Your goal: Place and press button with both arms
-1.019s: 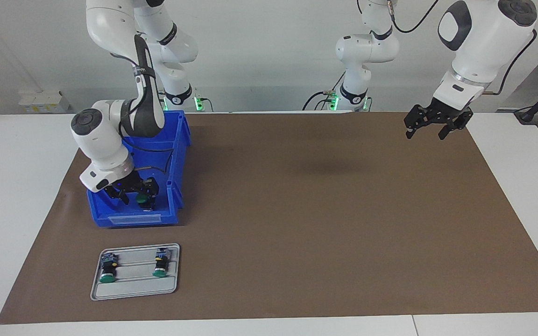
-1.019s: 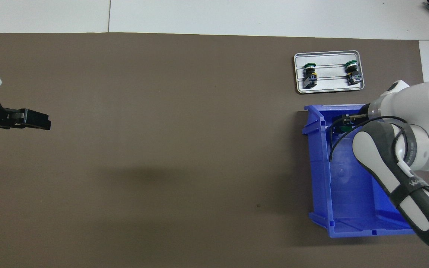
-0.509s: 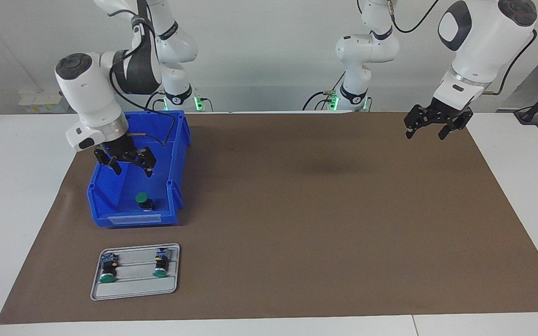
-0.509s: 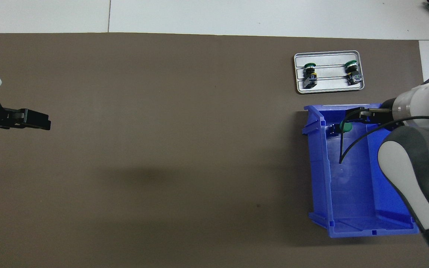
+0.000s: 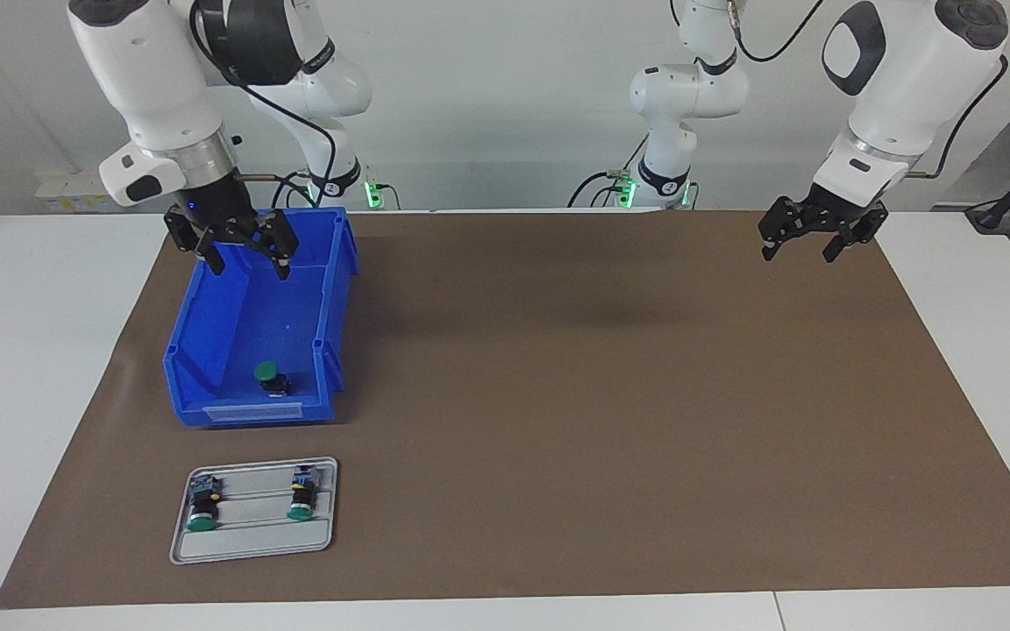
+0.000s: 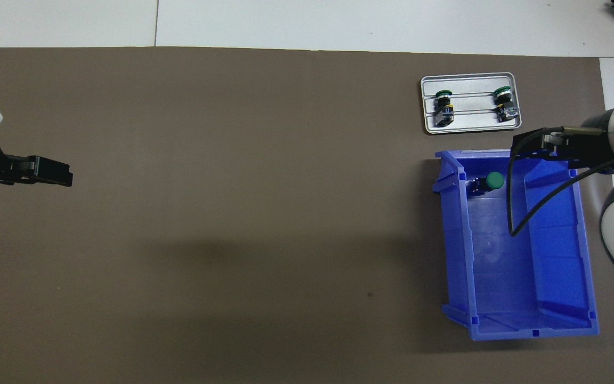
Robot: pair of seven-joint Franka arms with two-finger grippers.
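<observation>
**Station state: button in bin, both tools unloaded**

The button (image 5: pixel 270 375) lies on the floor of the blue bin (image 5: pixel 207 350), at the bin's end farther from the robots, in the lower left of the facing frame. Its green cap is visible.

The right tool (image 5: pixel 245 258) hangs above the bin, upper left of the facing frame, fingers spread apart and holding nothing.

The left tool (image 5: pixel 798 244) waits in the air over the brown mat (image 5: pixel 601 394), upper right of the facing frame, fingers apart and unloaded.

A grey tray (image 5: pixel 251 543) on the worktop, lower left, carries two similar buttons.
</observation>
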